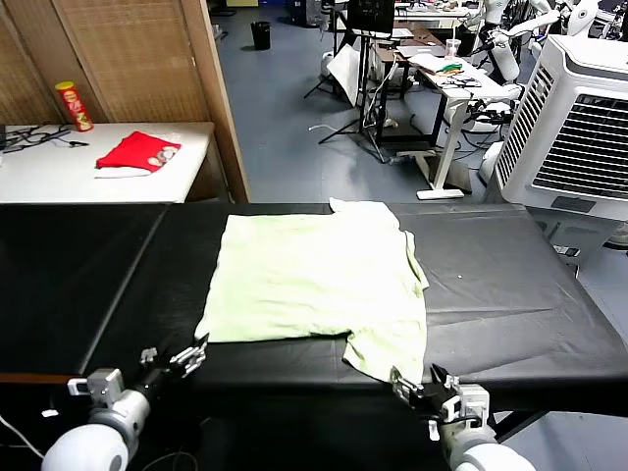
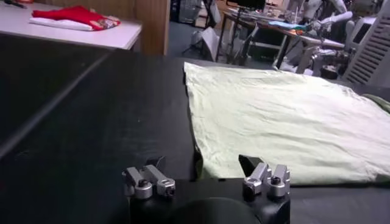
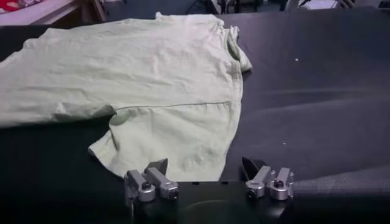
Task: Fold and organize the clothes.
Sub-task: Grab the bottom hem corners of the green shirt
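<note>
- The pale yellow-green shirt [image 1: 319,289] is lying spread flat on the black table [image 1: 510,294], roughly in the middle, with one sleeve reaching toward the robot's edge on the right side.
- The far edge of the shirt is sitting close to the table's far rim, a small flap poking up there.
- The left gripper [image 1: 186,357] is hovering low at the near edge, just off the shirt's near left corner, and its jaws are standing spread wide with nothing between them.
- The right gripper [image 1: 424,385] is hanging at the near edge just beside the sleeve hem, jaws likewise gaping wide and gripping nothing.
- Both arms are coming up from below the table line, wrists angled forward and pointing at the cloth.
- The left wrist view is showing the left gripper [image 2: 204,173] with the shirt's corner lying just ahead of it, not touching the fingers [image 2: 149,181].
- The right wrist view is showing the right gripper [image 3: 207,173] with the sleeve [image 3: 173,143] right in front, and a collar line running along the fabric's right side.
- The head view is taking in the white side table [image 1: 59,172] beyond on the left, where a small red garment [image 1: 139,151] is resting and a red can [image 1: 74,106] is standing.
- A white fan unit [image 1: 579,118] is standing off to the right.
</note>
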Motion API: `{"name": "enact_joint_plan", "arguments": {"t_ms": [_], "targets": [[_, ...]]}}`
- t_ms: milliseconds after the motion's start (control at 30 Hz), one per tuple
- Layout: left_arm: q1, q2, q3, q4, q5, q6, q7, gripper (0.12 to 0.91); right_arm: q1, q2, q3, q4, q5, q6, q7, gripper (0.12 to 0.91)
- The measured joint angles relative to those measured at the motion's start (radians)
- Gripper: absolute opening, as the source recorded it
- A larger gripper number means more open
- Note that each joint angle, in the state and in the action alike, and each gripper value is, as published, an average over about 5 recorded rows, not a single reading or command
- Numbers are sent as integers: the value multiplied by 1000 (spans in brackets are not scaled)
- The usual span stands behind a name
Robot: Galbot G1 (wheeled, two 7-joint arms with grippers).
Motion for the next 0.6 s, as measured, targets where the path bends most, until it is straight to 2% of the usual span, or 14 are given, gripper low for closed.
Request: {"name": "enact_joint_plan", "arguments": {"t_ms": [167,267,467,600], "targets": [[-17,-10,7,17,-9,20,-1,798,0,5,-1,-8,-6,2,-1,779],[-30,-16,15,32,-10,18,0,798,1,10,-3,-15,-11,8,-1,705],[-41,-21,26,50,1,11,9,788,6,22,-8,-31,-21,14,-4,403],[-41,-19,28,54,10,4,18,656,5,28,-10,-38,-26,19,-6,202]]}}
